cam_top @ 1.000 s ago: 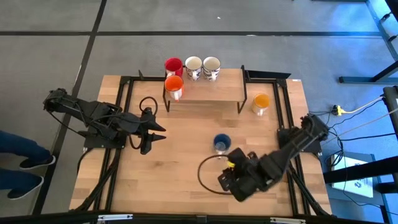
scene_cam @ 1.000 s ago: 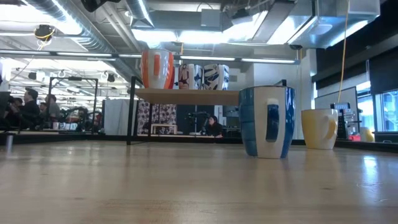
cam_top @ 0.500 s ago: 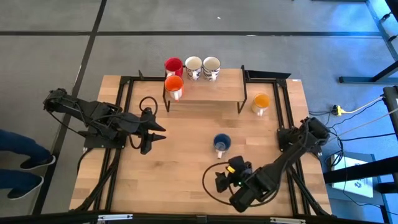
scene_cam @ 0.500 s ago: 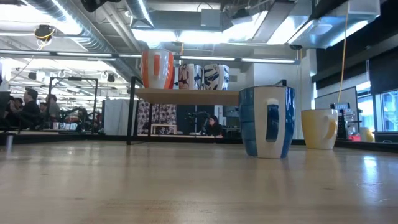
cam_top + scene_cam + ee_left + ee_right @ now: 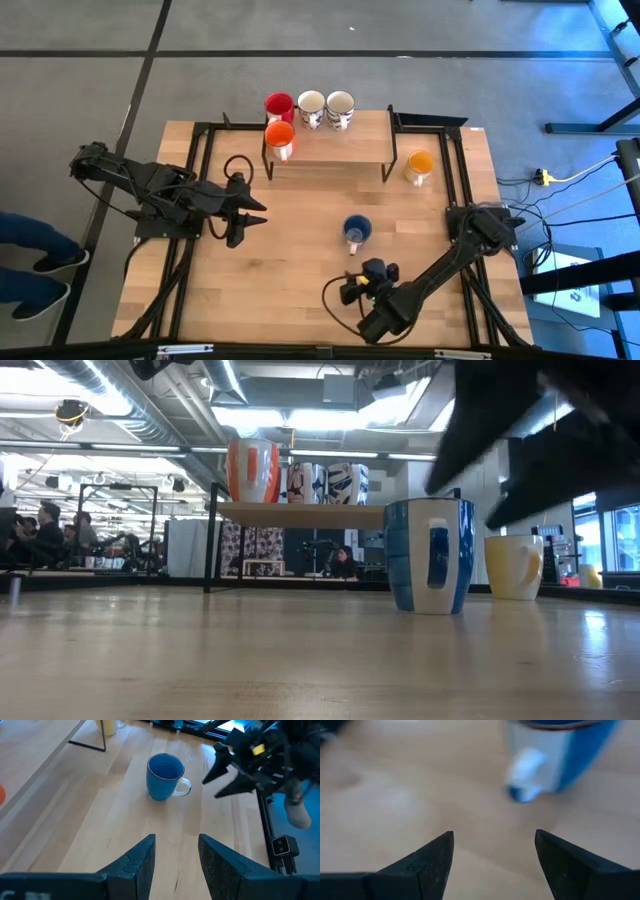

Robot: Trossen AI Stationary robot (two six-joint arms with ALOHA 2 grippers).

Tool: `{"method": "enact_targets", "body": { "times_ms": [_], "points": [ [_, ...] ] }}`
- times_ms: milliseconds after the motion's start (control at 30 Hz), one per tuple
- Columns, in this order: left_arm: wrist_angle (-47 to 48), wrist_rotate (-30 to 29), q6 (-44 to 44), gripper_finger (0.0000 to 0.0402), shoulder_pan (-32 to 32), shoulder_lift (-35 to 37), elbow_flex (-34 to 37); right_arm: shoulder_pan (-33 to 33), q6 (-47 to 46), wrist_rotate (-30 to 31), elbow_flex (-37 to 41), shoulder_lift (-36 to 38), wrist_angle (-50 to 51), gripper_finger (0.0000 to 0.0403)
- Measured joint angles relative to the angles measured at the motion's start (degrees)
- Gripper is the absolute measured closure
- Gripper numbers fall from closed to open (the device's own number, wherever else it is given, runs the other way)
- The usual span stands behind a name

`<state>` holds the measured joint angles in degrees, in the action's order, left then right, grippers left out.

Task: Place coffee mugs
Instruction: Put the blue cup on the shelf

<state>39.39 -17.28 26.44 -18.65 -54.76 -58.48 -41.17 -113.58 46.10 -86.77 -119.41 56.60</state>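
Blue mug (image 5: pixel 356 230) is the one getting the attention right now. It sits upright on the bare wooden table (image 5: pixel 290 290), out in front of the little shelf (image 5: pixel 340 145) and apart from everything else, handle facing the near edge of the table.

Right gripper (image 5: pixel 349 288) is just on the near side of that mug, close but not touching it, fingers spread wide with nothing between them. From its wrist camera you see the mug's handle straight ahead past the two fingertips (image 5: pixel 442 845).

Rest of the mugs, going out from the blue one: the yellow-orange mug (image 5: pixel 420 164) stands on the table beside the shelf's right leg, well away from the blue mug. Up on the shelf there's the orange-red mug (image 5: pixel 279 136) at the front left corner, and behind it a back row of the red mug (image 5: pixel 278 106) and the two white patterned mugs (image 5: pixel 311 107) (image 5: pixel 340 107), all pretty much side by side.

Left gripper (image 5: pixel 252 215) hangs over the table to the left of the blue mug, well apart from it, pointed its way. Its fingers (image 5: pixel 140 857) are parted and empty too.
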Motion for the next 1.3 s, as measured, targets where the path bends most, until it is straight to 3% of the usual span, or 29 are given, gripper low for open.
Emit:
{"method": "enact_targets", "body": {
  "times_ms": [200, 433, 733, 867, 1133, 1300],
  "points": [
    [0.7, -2.6, -1.5, 0.0257, 0.0, 0.0, 0.0, 0.0, -10.8, 1.5, 0.0, -3.4, 11.8, 0.0139],
    [1.3, -3.1, -1.5, 0.0257, 0.0, 0.0, 0.0, 0.6, -6.5, 4.2, -0.1, -5.3, 3.6, 0.0139],
    [1.3, -7.7, -4.5, 0.0257, 0.0, 0.0, 0.0, 6.9, -2.9, 3.7, -0.1, -6.2, 3.7, 0.0139],
    [1.3, -8.8, -4.5, 0.0257, 0.0, 0.0, 0.0, 8.7, -5.2, -1.3, -0.1, -6.2, 6.4, 0.0139],
    [1.3, -8.7, -4.5, 0.0257, 0.0, 0.0, 0.0, 5.4, -13.0, -2.2, -0.1, -6.2, 19.0, 0.0139],
    [1.3, -8.6, -4.5, 0.0257, 0.0, 0.0, 0.0, 3.0, -10.0, 4.2, -0.2, -6.2, 16.9, 0.0139]
  ]
}}
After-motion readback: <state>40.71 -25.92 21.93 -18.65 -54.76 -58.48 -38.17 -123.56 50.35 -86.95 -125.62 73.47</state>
